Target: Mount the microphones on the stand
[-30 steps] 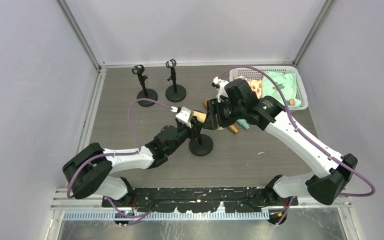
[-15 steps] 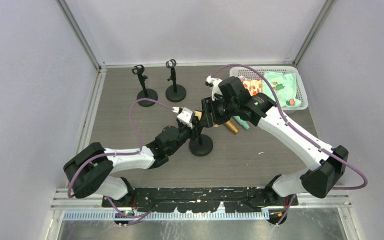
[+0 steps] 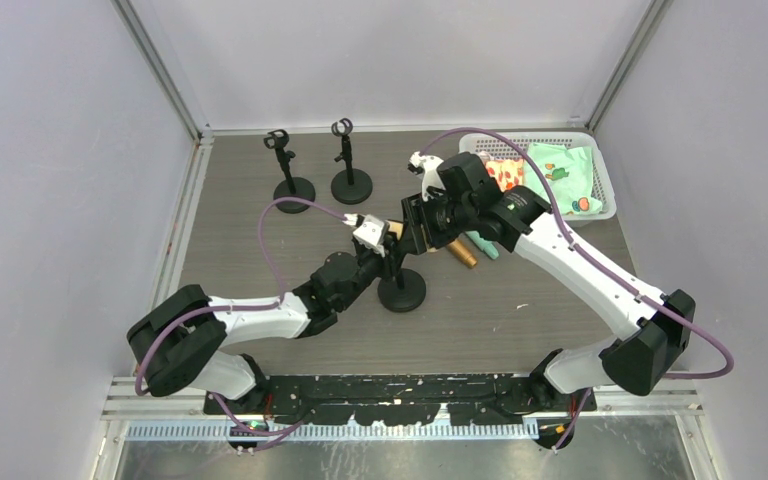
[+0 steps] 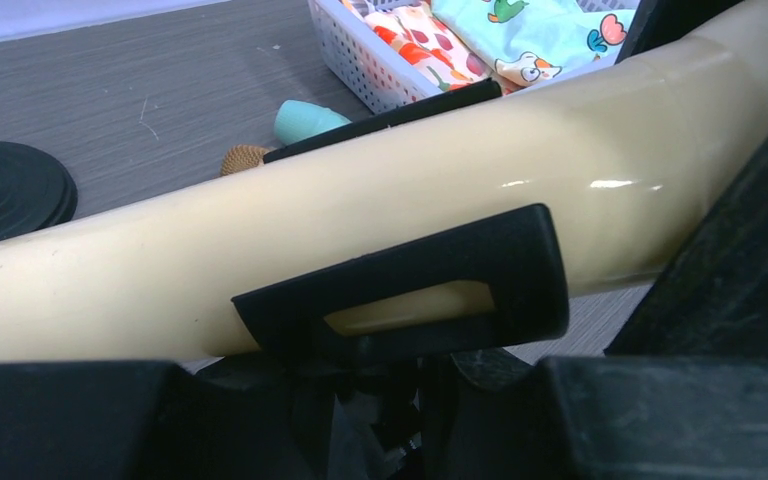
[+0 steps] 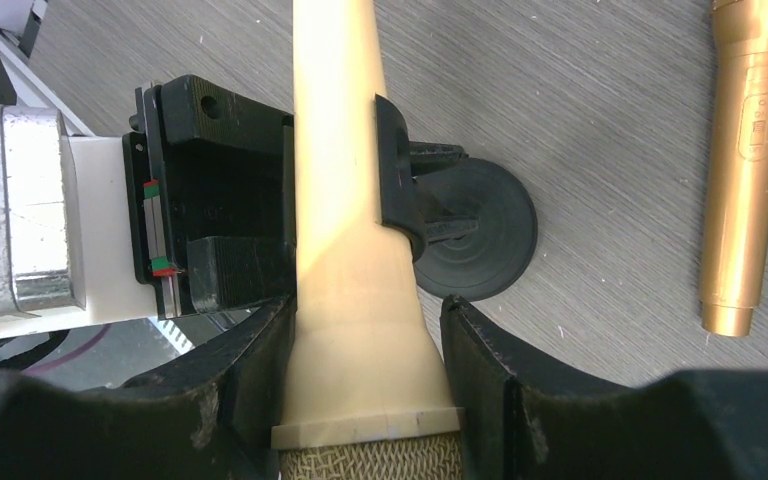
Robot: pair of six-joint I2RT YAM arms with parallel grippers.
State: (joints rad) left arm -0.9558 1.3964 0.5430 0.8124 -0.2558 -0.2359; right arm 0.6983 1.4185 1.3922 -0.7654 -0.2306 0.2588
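The cream microphone [image 5: 340, 200] is held level above the middle of the worktop [image 3: 510, 320], between the two arms. The right pincer [image 5: 360, 400] is closed on it, one finger pressed to each side of the flared collar just below the mesh head. The narrow end of the shaft points toward the left arm.

The shaft lies in the black clip [image 4: 410, 290] at the top of the nearest stand [image 3: 401, 290]. In the left wrist view one prong of the clip wraps across the front of the shaft, and cream shows through the slot in that prong. The right wrist view shows the other prong tight against one side of the shaft, with the stand's round base directly beneath. Whether the shaft is pushed fully home in the clip cannot be told.

The left pincer [image 3: 387, 254] is closed on the stand just under the clip – its dark fingers fill the bottom of the left wrist view, with the stand's stem between them.

The golden microphone [image 3: 463, 255] lies flat on the worktop just right of that stand, and the mint-green microphone [image 3: 483, 247] lies beside it – both free of either pincer. Behind them, in the far right corner, a white basket [image 3: 610, 185] holds patterned cloths [image 3: 560, 165]. Two more stands [image 3: 293, 188] are upright at the far left, close together, their clips bare.
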